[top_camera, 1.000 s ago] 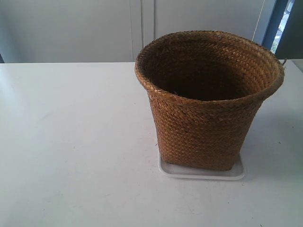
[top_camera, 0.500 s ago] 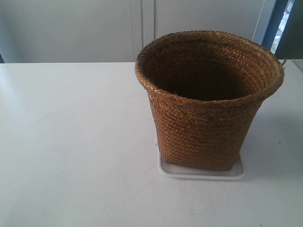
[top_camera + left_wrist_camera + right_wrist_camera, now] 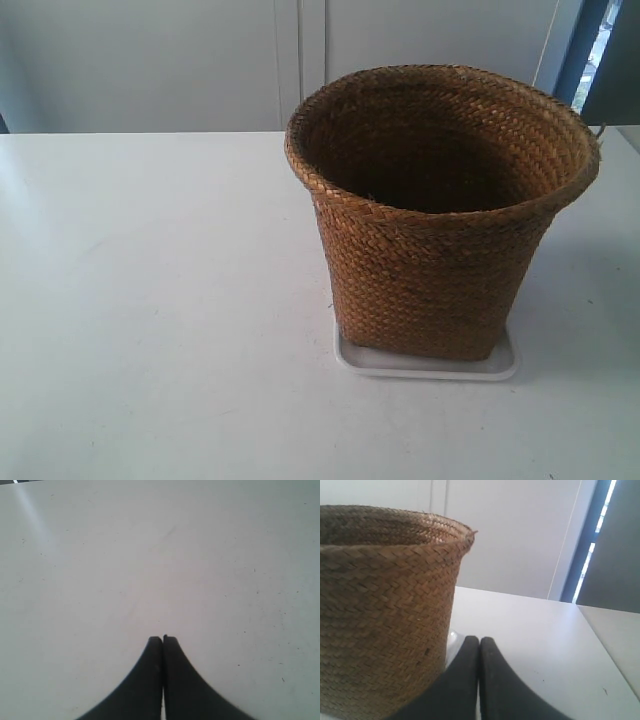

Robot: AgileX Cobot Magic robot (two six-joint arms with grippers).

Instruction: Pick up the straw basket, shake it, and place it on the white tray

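Nothing has shifted since a second ago: the basket [image 3: 430,270] stands upright on the tray [image 3: 505,368], whose white rim shows around its base. The left fingers [image 3: 150,680] are pressed together, holding nothing, above the worktop [image 3: 150,300]. The right fingers [image 3: 495,680] are likewise closed and empty, and the basket's woven wall rises just beside them.
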